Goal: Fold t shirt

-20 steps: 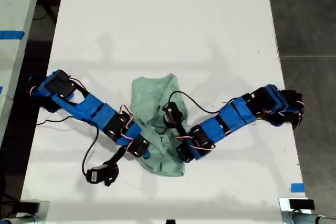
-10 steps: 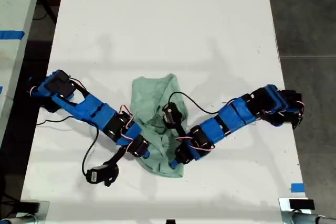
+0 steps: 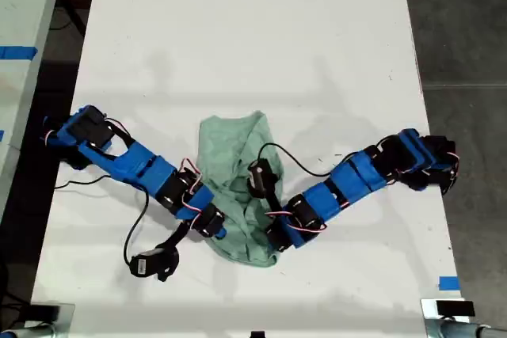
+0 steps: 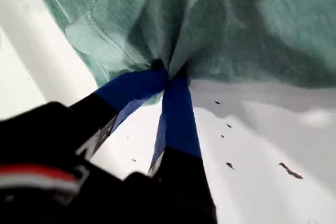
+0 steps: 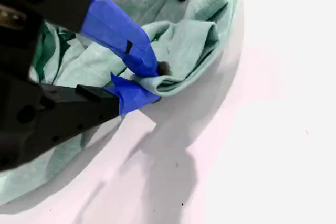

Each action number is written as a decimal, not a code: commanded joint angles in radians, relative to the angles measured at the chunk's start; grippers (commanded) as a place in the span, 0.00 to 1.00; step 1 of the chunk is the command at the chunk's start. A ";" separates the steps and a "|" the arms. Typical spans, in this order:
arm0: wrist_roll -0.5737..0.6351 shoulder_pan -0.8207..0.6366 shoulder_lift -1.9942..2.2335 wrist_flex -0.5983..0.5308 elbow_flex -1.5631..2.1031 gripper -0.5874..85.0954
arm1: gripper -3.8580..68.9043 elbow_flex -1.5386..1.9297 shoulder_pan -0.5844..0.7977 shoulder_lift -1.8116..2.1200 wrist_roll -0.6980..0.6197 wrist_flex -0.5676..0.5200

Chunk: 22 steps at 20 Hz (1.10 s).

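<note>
Garment: wrinkled pale mint-green cloth t shirt (image 3: pixel 238 187), bunched on the white bench (image 3: pixel 238 37).
My first tool (image 4: pixel 167 73): pinching its hem.
My second tool (image 5: pixel 149 83): clamped on a fold.

t shirt (image 3: pixel 238 187): soft mint-green cloth, matt, pretty wrinkled; up close in the first wrist view (image 4: pixel 210 30) it showed a fine knit grain and a stitched hem line.
desk (image 3: pixel 245 37): smooth white top, slightly satin, with soft shadows on it and a few dark specks and scuffs (image 4: pixel 286 170).
my first pincer (image 4: pixel 167 77): fingers wrapped in blue, tape-like, matt, over a black plastic body.
my second pincer (image 5: pixel 142 80): same deal, matt blue fingertips (image 5: pixel 149 64) with creased edges on black plastic.
arms (image 3: pixel 135 162): blue plastic segments, black servo blocks, thin rubbery-looking cables.
floor (image 3: pixel 463 21): grey, dull, a bit rough-looking.
</note>
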 commanded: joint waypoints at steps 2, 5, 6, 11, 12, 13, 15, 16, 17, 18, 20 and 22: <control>0.014 -0.008 0.110 -0.021 -0.041 0.00 | 0.04 0.002 -0.031 0.121 -0.040 0.060; 0.103 -0.009 0.256 -0.089 -0.048 0.00 | 0.04 0.000 -0.021 0.336 -0.164 0.031; 0.132 -0.017 0.316 -0.101 -0.048 0.00 | 0.04 0.002 -0.011 0.411 -0.221 0.012; 0.173 -0.175 0.586 -0.003 0.041 0.00 | 0.04 0.040 0.166 0.707 -0.456 0.014; 0.167 -0.227 0.618 0.032 0.080 0.00 | 0.04 0.060 0.229 0.726 -0.472 0.041; 0.166 -0.276 0.641 0.060 0.123 0.00 | 0.04 0.081 0.290 0.727 -0.486 0.063; 0.166 -0.356 0.663 0.081 0.212 0.00 | 0.04 0.152 0.391 0.715 -0.515 0.071; 0.161 -0.380 0.664 0.083 0.261 0.00 | 0.04 0.199 0.431 0.707 -0.522 0.071; 0.152 -0.390 0.657 0.080 0.302 0.00 | 0.04 0.258 0.460 0.701 -0.523 0.072; 0.135 -0.388 0.647 0.080 0.339 0.00 | 0.04 0.324 0.477 0.698 -0.518 0.071; 0.087 -0.368 0.643 0.080 0.422 0.00 | 0.04 0.460 0.500 0.699 -0.488 0.067; 0.038 -0.356 0.655 0.071 0.528 0.00 | 0.04 0.572 0.518 0.704 -0.463 0.072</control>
